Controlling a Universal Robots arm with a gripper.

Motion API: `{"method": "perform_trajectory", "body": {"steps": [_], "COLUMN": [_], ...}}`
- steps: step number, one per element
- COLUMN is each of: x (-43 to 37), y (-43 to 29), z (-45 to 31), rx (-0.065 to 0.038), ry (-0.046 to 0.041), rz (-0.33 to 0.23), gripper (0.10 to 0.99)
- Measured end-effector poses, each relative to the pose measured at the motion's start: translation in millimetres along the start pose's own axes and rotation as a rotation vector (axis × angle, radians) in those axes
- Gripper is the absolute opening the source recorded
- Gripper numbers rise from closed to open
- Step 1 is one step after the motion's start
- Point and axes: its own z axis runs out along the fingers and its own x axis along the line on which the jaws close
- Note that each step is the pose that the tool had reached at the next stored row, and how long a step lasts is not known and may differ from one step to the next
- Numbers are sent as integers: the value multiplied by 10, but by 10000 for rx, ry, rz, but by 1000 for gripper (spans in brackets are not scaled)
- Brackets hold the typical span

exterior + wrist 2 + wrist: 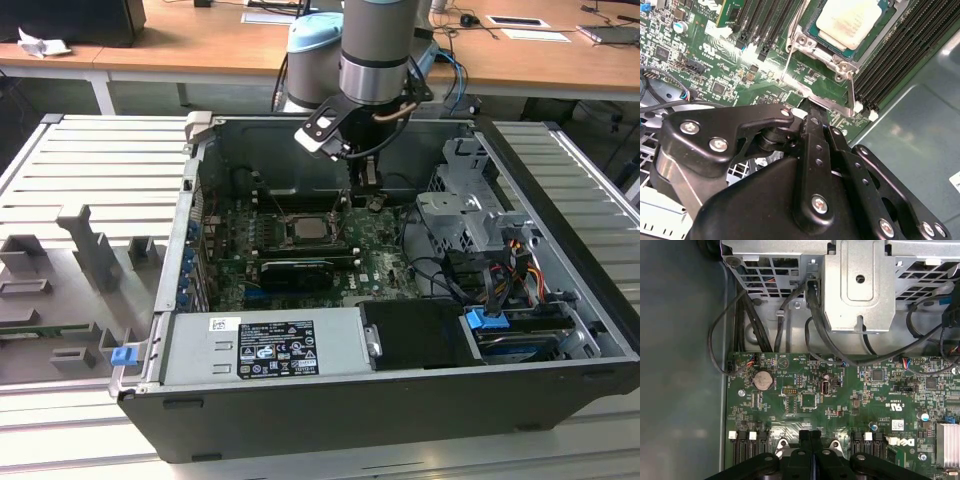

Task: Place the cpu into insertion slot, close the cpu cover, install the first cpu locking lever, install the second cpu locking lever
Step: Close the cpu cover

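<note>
Cpu (pixel 305 229) inside case (pixel 300 420), slatted table (pixel 90 160)

Computer case (pixel 300 410) is lying with its side open, leaving access from above. Drive cage (pixel 470 205) is crowding the exterior view's right of the gripper (pixel 366 203), whose jaws are pressing together. Black cables (pixel 815 325) are trailing between that cage and the motherboard (pixel 840 400). Memory slots (pixel 895 60) are flanking the socket on both sides, hemming in the cpu (pixel 847 20). Power supply (pixel 265 345) is walling off the near edge. Bare case panel (pixel 680 365) beside the board is offering open room.
</note>
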Motion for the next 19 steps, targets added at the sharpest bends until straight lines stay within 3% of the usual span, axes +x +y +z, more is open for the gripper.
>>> {"method": "perform_trajectory", "body": {"steps": [8, 11, 19], "x": [0, 1, 2], "y": [-37, -103, -138], "z": [0, 2, 4], "rx": [0, 0, 0], "ry": [0, 0, 0], "rz": [0, 0, 0], "gripper": [106, 106, 106]}}
